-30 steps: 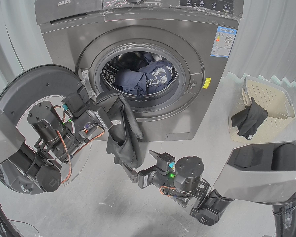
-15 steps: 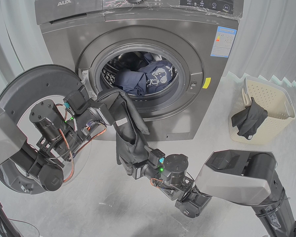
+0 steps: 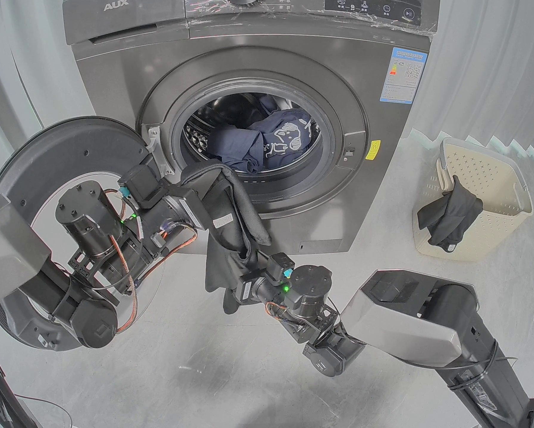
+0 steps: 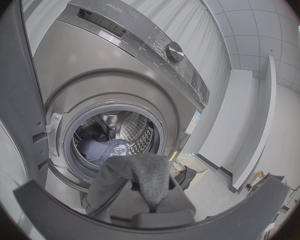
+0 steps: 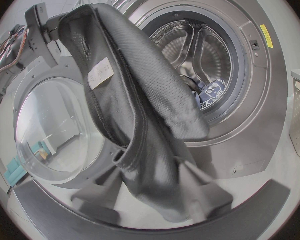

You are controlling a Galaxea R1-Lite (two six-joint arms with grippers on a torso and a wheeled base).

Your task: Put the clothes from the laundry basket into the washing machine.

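Observation:
My left gripper is shut on the top of a dark grey garment, just below and left of the washing machine's open drum. The cloth drapes over that gripper and hangs down toward the floor. Lower down, my right gripper is pushed into the hanging part. Its fingers stand apart with the garment between them. Navy clothes lie inside the drum. At the right, the cream laundry basket has a black garment hanging over its rim.
The round washer door is swung open to the left, behind my left arm. Its glass is close beside the hanging cloth. Bare grey floor lies between the machine's front and the basket.
My right arm has moved left and down, bringing its gripper into the lower part of the hanging garment. The left gripper has shifted slightly right with the cloth.

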